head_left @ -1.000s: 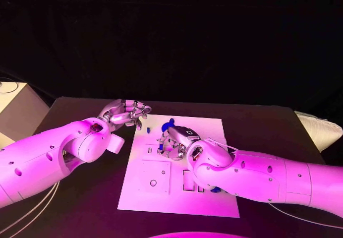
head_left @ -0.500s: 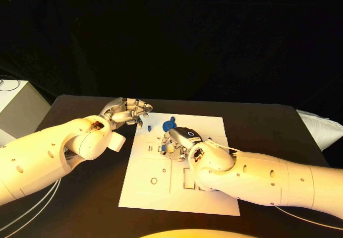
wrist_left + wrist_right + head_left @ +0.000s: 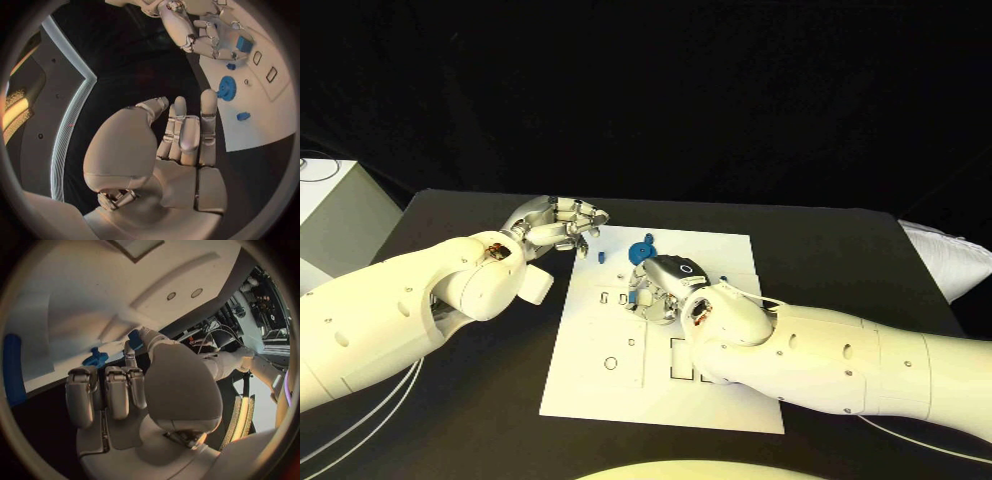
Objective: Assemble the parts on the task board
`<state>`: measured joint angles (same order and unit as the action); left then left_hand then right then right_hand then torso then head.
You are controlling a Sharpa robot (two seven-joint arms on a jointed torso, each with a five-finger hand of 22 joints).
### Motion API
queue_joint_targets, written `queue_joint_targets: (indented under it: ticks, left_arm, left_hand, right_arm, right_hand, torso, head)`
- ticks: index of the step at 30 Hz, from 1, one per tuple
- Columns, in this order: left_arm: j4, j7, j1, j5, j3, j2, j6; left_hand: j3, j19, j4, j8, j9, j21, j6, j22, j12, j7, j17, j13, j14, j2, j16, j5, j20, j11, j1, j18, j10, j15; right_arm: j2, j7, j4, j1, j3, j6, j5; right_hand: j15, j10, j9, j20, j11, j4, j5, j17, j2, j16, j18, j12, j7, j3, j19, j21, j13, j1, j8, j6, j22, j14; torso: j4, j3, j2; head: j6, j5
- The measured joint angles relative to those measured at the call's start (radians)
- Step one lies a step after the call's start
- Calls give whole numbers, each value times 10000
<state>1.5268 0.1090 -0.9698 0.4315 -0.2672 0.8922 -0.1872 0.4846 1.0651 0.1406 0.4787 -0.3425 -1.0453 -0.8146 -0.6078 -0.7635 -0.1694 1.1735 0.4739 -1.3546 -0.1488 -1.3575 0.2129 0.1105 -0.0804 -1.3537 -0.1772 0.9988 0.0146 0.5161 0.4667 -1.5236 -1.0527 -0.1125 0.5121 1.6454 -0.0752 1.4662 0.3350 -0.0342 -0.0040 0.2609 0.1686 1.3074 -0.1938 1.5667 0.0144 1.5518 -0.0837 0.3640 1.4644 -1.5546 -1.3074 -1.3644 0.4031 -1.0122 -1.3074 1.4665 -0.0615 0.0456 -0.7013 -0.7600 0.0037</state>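
Note:
The white task board (image 3: 718, 400) lies in the middle of the black table. My right hand (image 3: 664, 291) is over its far half, thumb and a finger pinching a small blue block (image 3: 134, 338) above the board; the same block (image 3: 244, 45) appears in the left wrist view. A blue gear (image 3: 643, 252) lies just beyond that hand, with a small blue piece (image 3: 600, 256) to its left. My left hand (image 3: 561, 224) hovers off the board's far left corner, fingers curled in around nothing (image 3: 184, 135).
A long blue bar (image 3: 12, 370) and a small blue cross-shaped piece (image 3: 95, 359) lie near the board's edge by my right hand. The board's near half has empty slots (image 3: 678, 362) and a hole (image 3: 610, 363). A white box (image 3: 332, 215) stands at the table's left.
My right hand has edged slightly toward me over the board. The left hand has stayed in place.

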Motion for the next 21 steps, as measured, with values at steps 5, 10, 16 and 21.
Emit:
queue_joint_targets:
  ticks: [5,10,16,21]
  left_arm:
    - [-4,-21,0,14,0,-11,42]
    - [-8,-38,0,34,0,-12,76]
    - [-11,-56,0,59,0,-12,113]
    - [-16,-66,0,70,0,-14,142]
  left_hand:
    - [0,0,0,0,1,0,0,0,0,0,0,-1,0,0,0,0,0,0,0,0,0,0]
    - [0,-1,0,0,1,1,0,1,0,0,-1,8,1,0,0,0,1,0,0,0,0,1]
    - [0,0,0,0,2,-42,36,2,0,36,16,22,1,-41,0,0,1,-52,41,0,-55,1]
    - [0,-1,0,0,3,-42,36,-7,1,36,15,22,1,-41,0,0,1,-52,41,-1,-55,1]
  right_arm:
    - [-40,30,75,32,0,-2,30]
    - [-63,38,139,46,1,-3,58]
    - [-99,37,197,55,10,9,88]
    - [-126,34,239,69,12,25,110]
  right_hand:
    - [0,0,0,0,0,-1,0,0,-25,0,0,0,15,-1,0,0,1,24,79,14,0,0]
    - [0,0,0,0,0,-1,48,0,-25,0,0,-50,17,-1,0,0,1,24,109,15,1,0]
    - [0,0,0,0,0,-1,55,0,-25,0,-1,-107,18,-1,0,0,-7,24,116,16,1,0]
    - [4,0,1,0,0,88,58,0,-154,0,-1,-122,19,-29,0,0,-6,153,253,16,-7,-3]
  torso:
    - [-3,0,0]
    - [-3,1,0]
    - [0,3,0]
    - [0,2,0]
  head:
    - [0,-28]
    - [-9,-15]
    - [-17,0]
    - [-22,-7]
